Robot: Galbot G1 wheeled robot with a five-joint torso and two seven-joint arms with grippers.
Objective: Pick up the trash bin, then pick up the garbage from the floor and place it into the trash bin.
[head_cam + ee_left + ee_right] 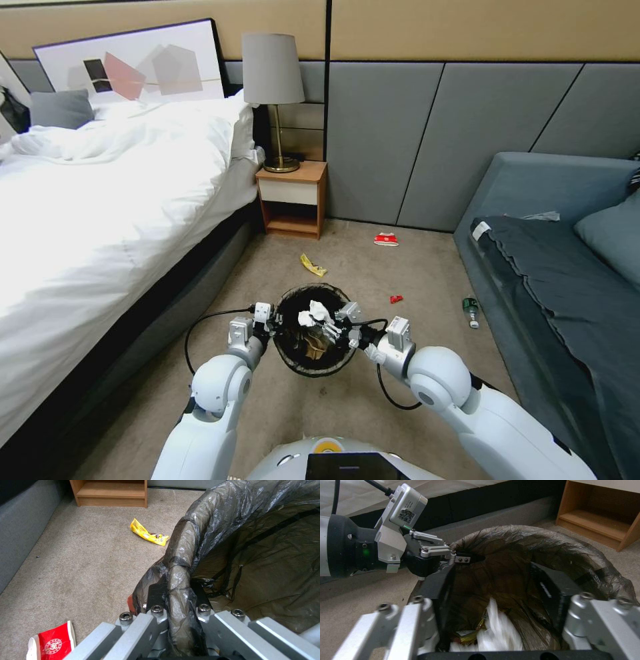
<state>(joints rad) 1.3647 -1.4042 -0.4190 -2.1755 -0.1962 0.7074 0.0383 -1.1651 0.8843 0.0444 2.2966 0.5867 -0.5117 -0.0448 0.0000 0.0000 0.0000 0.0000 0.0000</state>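
The trash bin (313, 357), lined with a dark bag, hangs above the carpet. My left gripper (270, 321) is shut on its rim (178, 580), one finger inside and one outside. Over the bin's mouth, my right gripper (331, 328) is open with its fingers (436, 590) wide apart. A crumpled white tissue (498, 627) shows blurred below them inside the bin, beside a yellow-brown wrapper (466, 633). Garbage on the floor: a yellow wrapper (313, 265), a red-and-white carton (386, 239), a small red scrap (396, 299) and a small bottle (471, 312). Another red-and-white carton (53, 642) lies near the bin.
The bed (100, 200) runs along the left and a grey sofa (567, 267) along the right. A wooden nightstand (292, 200) with a lamp (273, 93) stands against the far wall. Open carpet lies between them.
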